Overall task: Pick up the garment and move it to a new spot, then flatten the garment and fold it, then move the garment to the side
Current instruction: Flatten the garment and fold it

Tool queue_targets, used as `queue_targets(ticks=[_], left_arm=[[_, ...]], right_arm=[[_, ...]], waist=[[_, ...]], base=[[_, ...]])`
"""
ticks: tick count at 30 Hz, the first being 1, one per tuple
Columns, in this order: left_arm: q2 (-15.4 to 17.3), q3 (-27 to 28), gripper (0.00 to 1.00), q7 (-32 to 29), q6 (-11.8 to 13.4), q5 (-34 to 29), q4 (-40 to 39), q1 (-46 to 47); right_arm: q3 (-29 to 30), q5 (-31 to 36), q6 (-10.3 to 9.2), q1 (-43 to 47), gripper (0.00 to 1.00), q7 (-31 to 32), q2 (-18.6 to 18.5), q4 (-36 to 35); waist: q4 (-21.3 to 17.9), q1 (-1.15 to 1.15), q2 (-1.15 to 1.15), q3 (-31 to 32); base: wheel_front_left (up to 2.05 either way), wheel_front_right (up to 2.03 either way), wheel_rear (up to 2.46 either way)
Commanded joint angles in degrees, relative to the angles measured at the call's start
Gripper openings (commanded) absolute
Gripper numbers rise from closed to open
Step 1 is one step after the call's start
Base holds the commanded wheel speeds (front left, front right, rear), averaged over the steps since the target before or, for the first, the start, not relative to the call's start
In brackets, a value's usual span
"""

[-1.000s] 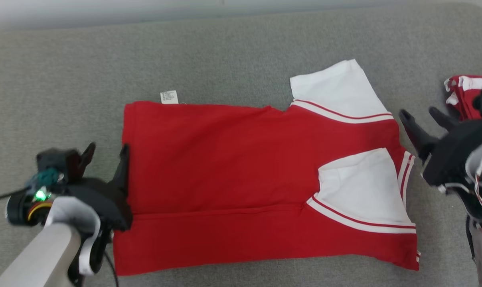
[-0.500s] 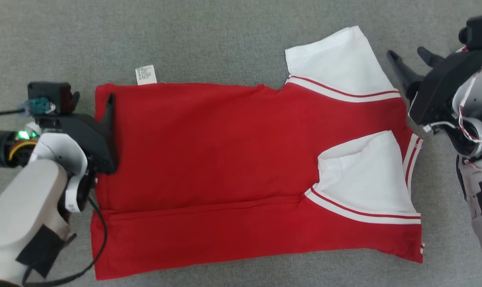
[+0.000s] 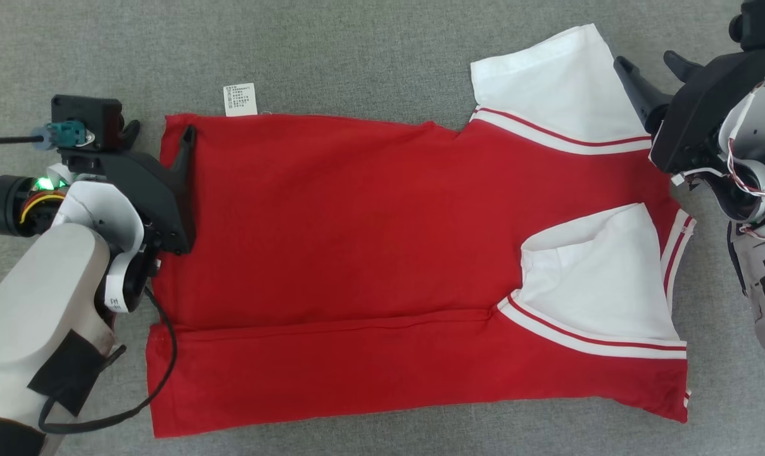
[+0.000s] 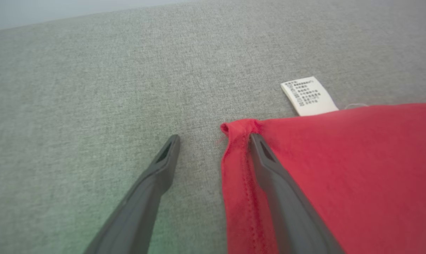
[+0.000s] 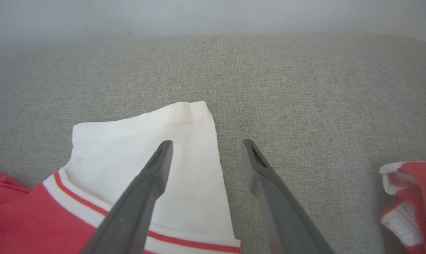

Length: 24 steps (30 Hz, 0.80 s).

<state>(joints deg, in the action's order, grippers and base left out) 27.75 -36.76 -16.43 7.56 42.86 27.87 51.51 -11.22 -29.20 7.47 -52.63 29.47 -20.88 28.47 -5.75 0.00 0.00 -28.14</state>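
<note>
Mid-fold: left pincer [image 3: 161, 130] and right pincer [image 3: 645, 58] (both wide) straddle the garment's [image 3: 357, 221] far edge; next they likely need to pinch.

1. Left gripper [image 3: 159, 132]: fingers [image 3: 185, 151] spread apart, pointing up the head view; pale forearm [image 3: 34, 297] enters from the lower left.
2. Right gripper [image 3: 645, 60]: fingers spread apart, angled up-left; wrist wiring [image 3: 746, 183] exposed.

Parted tool [image 4: 213, 137] straddles corner of red garment [image 4: 357, 169].
</note>
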Motion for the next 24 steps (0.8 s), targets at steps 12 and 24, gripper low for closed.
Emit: queue_targets(ticks=[12, 24], left_arm=[[-0.8, -3.0, 0.0, -9.9, -3.8, 3.1, 3.1, 0.6], [-0.1, -2.0, 0.0, -9.9, -3.6, 5.0, -1.5, 0.3]], right_arm=[[-1.6, 2.1, 0.0, -6.6, 1.0, 2.4, 0.4, 6.0], [1.1, 5.4, 0.01, -11.1, 1.0, 3.3, -1.0, 11.2]], waist=[[0.2, 0.0, 0.0, -3.2], [4.3, 0.0, 0.0, -4.6]], base=[[0.0, 0.0, 0.0], [0.0, 0.0, 0.0]])
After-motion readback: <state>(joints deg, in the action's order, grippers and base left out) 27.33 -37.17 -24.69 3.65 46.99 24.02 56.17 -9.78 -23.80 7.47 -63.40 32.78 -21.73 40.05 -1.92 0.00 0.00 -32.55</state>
